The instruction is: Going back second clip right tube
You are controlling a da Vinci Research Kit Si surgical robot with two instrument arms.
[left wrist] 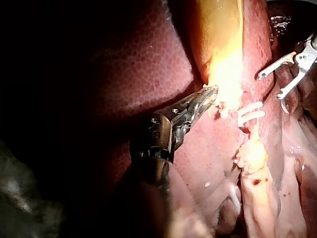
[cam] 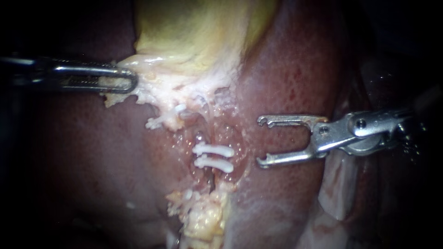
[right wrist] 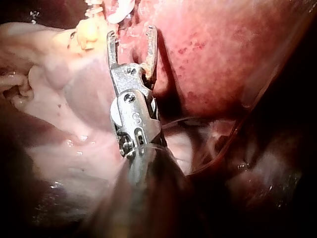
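Clips (cam: 213,150), two white ones, lay side by side across the tube (cam: 210,180) in mid-view of the endoscope. They sat in a wet hollow of the liver (cam: 295,74) below the gallbladder (cam: 198,32). Little of the tube itself showed.

At the left, the left instrument (cam: 133,80) had its jaws closed on pale tissue (cam: 152,92) at the gallbladder's lower end, one jaw on each side of it. I judged that this hold drew the tissue aside. A few white bits (cam: 161,121) lay just below that tissue, too small to make out.

Right of the clips, the right instrument (cam: 262,141) had its jaws spread wide with nothing between them. Their hooked tips pointed at the clips, near them but apart, over the liver. The right wrist view showed the same: jaws apart and empty. With both clips seated, the empty jaws and that gap suited backing off. The move called for a straight pull along the shaft, so that the hooks would not catch the liver.

No brand, label or writing could be read anywhere, save a letter "S" on the right instrument.
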